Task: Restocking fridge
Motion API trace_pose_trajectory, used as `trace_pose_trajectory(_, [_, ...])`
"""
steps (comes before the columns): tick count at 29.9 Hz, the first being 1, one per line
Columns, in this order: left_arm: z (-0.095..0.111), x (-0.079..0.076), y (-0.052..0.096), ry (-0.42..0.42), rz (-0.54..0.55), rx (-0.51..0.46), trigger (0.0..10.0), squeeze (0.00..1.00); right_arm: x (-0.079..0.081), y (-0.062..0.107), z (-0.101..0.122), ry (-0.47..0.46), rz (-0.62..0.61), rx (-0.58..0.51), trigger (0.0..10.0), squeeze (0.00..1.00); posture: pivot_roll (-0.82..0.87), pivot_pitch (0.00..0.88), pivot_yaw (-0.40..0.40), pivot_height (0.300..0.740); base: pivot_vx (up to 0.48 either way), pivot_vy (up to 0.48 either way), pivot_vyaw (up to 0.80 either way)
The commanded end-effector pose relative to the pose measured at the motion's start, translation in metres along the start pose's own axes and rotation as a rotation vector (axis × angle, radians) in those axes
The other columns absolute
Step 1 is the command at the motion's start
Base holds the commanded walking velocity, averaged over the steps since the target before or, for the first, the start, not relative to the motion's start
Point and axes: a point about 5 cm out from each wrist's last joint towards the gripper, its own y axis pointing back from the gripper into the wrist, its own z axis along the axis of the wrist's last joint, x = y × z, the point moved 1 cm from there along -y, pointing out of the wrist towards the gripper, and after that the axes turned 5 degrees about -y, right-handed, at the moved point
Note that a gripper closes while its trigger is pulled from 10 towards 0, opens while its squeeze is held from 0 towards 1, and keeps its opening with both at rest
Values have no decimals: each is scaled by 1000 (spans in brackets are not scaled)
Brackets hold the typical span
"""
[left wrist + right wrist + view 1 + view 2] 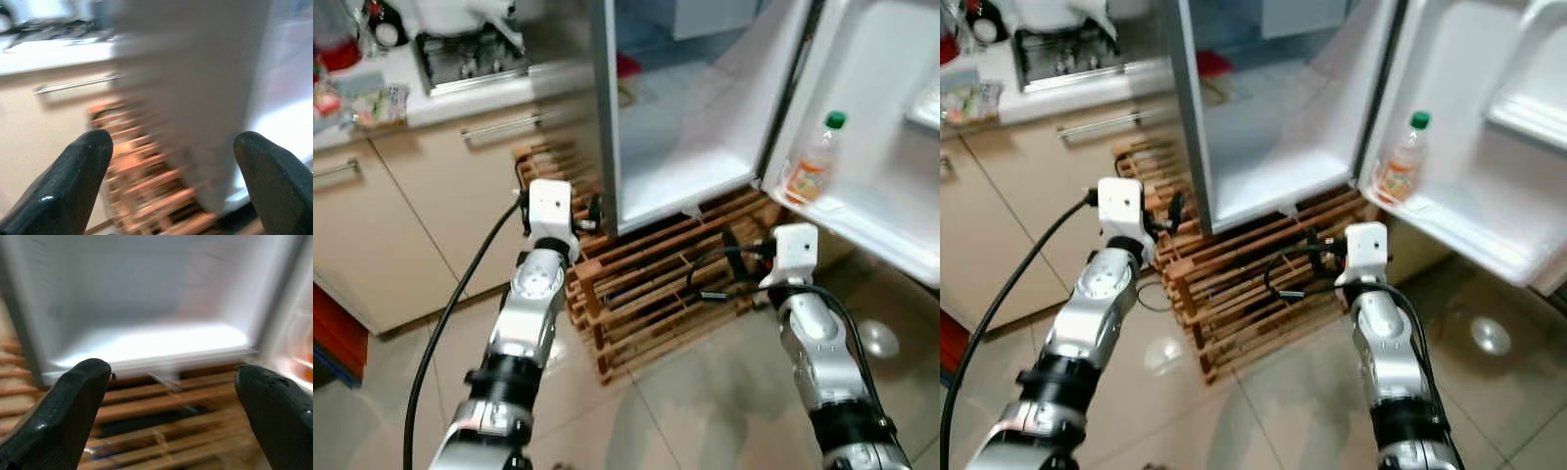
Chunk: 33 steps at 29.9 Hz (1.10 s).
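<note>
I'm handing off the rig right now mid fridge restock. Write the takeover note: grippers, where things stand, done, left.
Left gripper: open, empty, raised before the fridge's left edge, over the wooden pallet.
Right gripper: open, empty, facing the bottom fridge compartment.
Fridge door is open. One bottle with a green cap stands upright on the lower door shelf. Something red lies deeper inside, too blurred to name.
Done: door open, one bottle shelved.
Left: neither gripper holds stock; likely fetch the next item, perhaps from the counter.
</note>
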Motion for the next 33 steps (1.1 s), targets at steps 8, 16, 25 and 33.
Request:
trace_pose_trajectory(8, [3, -2, -4, 15, 20, -1, 10000, 0, -26, 6, 0, 42, -63, 11, 10000, 0, -214, 0, 42, 740, 277, -389, 470])
trace_pose_trajectory(16, [7, -5, -3, 77, 11, -33, 10000, 0, -55, 21, -8, 97, -145, 58, 10000, 0, -216, 0, 37, 740, 113, -139, 173])
trace_pose_trajectory(25, [9, -5, -2, 93, 1, -46, 10000, 0, -105, 51, -23, 181, -345, 163, 10000, 0, -222, 0, 49, 740, 0, 0, 0])
trace_pose_trajectory(33, [10, -7, -3, 89, -17, -46, 10000, 0, -170, 64, -3, 389, -672, 214, 10000, 0, -222, 0, 56, 740, 0, 0, 0])
